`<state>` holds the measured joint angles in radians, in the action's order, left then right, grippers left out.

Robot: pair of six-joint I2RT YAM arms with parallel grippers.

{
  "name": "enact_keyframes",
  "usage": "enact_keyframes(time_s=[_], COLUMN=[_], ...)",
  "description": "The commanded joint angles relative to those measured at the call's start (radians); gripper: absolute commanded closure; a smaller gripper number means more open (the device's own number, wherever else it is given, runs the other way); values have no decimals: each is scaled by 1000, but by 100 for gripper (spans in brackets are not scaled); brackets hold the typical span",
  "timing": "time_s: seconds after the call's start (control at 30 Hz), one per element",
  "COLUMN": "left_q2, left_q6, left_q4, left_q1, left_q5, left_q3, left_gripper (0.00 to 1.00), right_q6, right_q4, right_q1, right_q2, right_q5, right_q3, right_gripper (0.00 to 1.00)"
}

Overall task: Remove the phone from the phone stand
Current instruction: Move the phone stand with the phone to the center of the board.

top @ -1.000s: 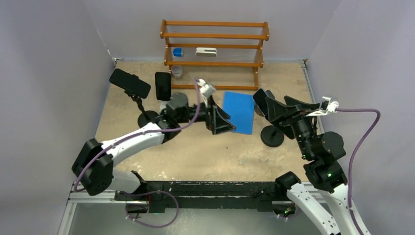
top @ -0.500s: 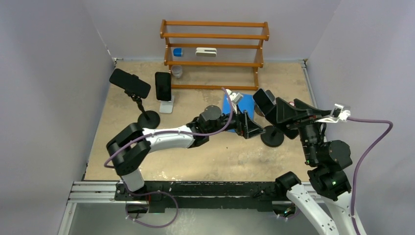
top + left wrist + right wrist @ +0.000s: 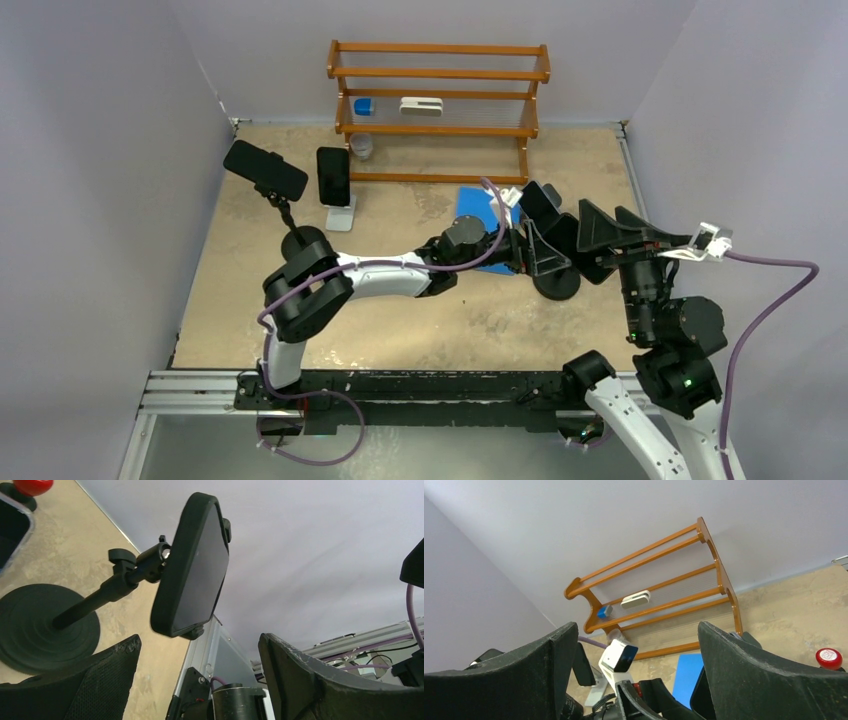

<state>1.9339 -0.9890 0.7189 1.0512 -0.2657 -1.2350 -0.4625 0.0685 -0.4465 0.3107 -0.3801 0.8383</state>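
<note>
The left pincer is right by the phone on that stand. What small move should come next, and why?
Probably ease the left pincer forward until its open fingers sit either side of the phone. The left wrist view shows the phone held in its stand ahead of the fingertips, not yet between them, so closing now would likely grab nothing.
</note>
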Motion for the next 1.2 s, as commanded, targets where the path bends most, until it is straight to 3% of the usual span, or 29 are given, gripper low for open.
enact_keyframes(time_s=[0.0, 0.67, 0.9, 1.17], left_q2=[38, 159, 182, 198], left_q6=[-26, -45, -50, -56], left_q4=[64, 126, 114, 105], left_q1=[16, 30, 29, 30], left_q5=[14, -25, -54, -76], left_q3=[-78, -187, -219, -236], left_gripper=[15, 33, 44, 46], right_q6=[7, 22, 25, 27], right_q4=[-22, 5, 14, 22], right_q1=[-12, -12, -12, -12], right_q2=[-83, -93, -93, -93], right_q5=[-23, -29, -33, -35], right_q3=[42, 72, 79, 81], right_gripper=[9, 10, 10, 10])
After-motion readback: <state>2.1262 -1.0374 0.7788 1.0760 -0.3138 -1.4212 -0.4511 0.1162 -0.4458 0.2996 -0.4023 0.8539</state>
